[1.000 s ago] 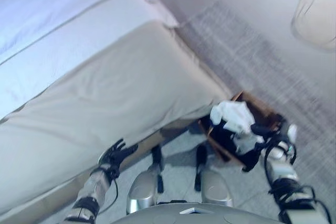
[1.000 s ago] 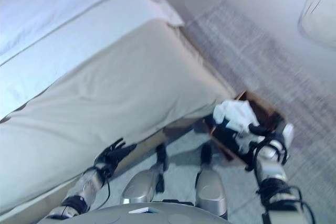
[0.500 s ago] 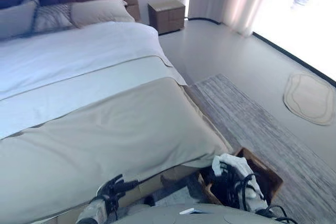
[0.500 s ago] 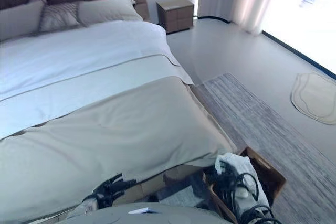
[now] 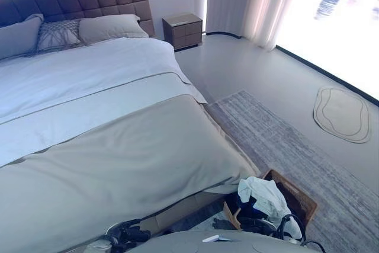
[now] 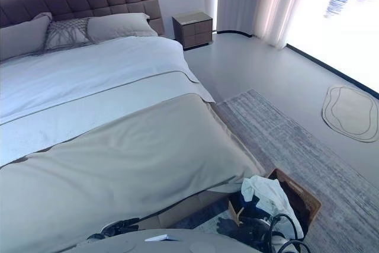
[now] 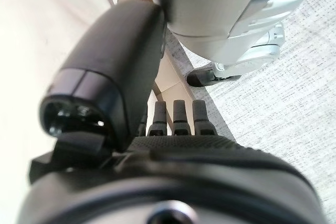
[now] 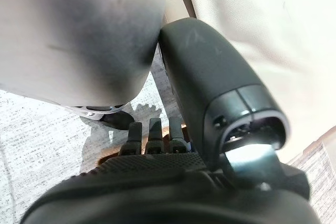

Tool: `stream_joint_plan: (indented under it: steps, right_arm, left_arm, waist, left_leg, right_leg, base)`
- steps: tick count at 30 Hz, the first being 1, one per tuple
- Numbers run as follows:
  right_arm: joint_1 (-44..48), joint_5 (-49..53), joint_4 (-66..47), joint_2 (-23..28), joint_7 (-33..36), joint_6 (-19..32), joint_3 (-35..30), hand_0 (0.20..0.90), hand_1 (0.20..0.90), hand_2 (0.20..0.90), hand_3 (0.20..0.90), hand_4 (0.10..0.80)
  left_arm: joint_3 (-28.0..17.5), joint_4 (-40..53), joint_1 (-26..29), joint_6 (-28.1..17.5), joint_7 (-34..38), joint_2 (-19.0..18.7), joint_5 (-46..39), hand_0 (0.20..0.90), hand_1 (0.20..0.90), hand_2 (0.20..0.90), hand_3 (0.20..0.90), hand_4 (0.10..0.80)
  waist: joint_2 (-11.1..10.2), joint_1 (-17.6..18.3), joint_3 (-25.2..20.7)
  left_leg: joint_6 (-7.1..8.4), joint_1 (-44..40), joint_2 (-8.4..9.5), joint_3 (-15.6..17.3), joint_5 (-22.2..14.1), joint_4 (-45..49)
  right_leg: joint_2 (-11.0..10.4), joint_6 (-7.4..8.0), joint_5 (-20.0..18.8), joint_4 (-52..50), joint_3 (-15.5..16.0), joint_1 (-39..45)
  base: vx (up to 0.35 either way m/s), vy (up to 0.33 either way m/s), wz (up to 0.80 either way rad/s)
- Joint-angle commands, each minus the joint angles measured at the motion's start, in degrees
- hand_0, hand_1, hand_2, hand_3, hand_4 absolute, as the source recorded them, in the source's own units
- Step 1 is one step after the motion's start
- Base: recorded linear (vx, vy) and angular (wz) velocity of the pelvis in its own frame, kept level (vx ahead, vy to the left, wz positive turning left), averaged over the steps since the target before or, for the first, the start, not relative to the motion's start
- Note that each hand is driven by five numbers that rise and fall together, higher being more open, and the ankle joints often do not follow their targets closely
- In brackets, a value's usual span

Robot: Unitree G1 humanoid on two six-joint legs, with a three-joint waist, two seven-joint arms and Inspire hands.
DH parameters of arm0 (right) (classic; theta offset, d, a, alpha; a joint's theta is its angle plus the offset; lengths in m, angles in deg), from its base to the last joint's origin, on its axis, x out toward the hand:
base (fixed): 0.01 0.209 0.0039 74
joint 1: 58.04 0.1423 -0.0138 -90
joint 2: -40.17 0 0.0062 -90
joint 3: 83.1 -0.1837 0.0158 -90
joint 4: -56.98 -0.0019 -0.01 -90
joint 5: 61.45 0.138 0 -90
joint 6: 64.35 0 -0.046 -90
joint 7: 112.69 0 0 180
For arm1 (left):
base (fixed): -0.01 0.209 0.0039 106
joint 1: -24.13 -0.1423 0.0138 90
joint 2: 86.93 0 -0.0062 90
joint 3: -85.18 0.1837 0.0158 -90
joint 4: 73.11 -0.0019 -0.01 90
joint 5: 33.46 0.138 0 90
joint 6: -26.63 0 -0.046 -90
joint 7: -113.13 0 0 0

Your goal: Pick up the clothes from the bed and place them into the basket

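Observation:
A brown wicker basket (image 5: pixel 295 195) stands on the floor at the bed's near right corner. A white garment (image 5: pixel 263 192) lies draped over its rim, with dark clothes under it. The bed (image 5: pixel 118 146) has a smooth beige cover and a white sheet further up. My left hand (image 5: pixel 127 233) hangs low beside the bed's foot; in the left wrist view (image 7: pixel 184 150) its fingers are straight and it holds nothing. My right hand (image 6: pixel 231 226) hangs low just left of the basket; in the right wrist view (image 8: pixel 157 166) its fingers are straight and it is empty.
Pillows (image 5: pixel 109 26) lean on the padded headboard. A nightstand (image 5: pixel 183 29) stands at the bed's far right. A grey striped rug (image 5: pixel 278 140) lies along the bed's right side, with a small oval mat (image 5: pixel 340 114) beyond it near the bright window.
The camera has tilted up, bringing the whole bed and headboard into view. My right hand has dropped away from the white garment, which now rests on the basket. Only my right hand hangs lower.

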State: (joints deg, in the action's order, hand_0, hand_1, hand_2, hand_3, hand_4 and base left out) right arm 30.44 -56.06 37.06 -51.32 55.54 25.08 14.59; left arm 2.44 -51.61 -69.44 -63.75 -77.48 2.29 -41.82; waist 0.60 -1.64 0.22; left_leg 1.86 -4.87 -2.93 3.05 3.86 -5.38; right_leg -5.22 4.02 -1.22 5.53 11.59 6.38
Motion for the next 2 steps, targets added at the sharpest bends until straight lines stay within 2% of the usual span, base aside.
stream_joint_plan:
  steps: [1, 2]
  right_arm:
    - [3.94, -2.27, 2.85, 1.37, -0.45, 1.06, 0.54, 0.900, 0.900, 0.900, 0.900, 0.800]
    - [3.95, -2.31, 2.84, 1.50, -0.45, 1.04, 0.49, 0.900, 0.900, 0.900, 0.900, 0.800]
  left_arm:
    - [1.57, 0.52, 3.36, -3.79, -0.88, -0.01, -1.03, 0.900, 0.900, 0.900, 0.900, 0.800]
    - [1.75, 0.68, 3.60, -3.91, -0.69, 0.00, -1.44, 0.900, 0.900, 0.900, 0.900, 0.800]
  waist:
    - [-0.01, 0.35, 3.74]
    - [-0.08, 0.46, 3.84]
  left_leg:
    - [-3.49, -3.40, 4.49, 1.73, -8.10, 2.01]
    - [-3.47, -3.39, 4.46, 1.91, -8.14, 2.09]
  right_leg:
    - [1.80, -0.81, 4.18, -5.90, -0.23, 0.09]
    - [1.81, -0.81, 4.05, -5.76, -0.34, 0.09]
  base:
    - [0.005, -0.014, -0.11]
    - [-0.001, -0.005, -0.10]
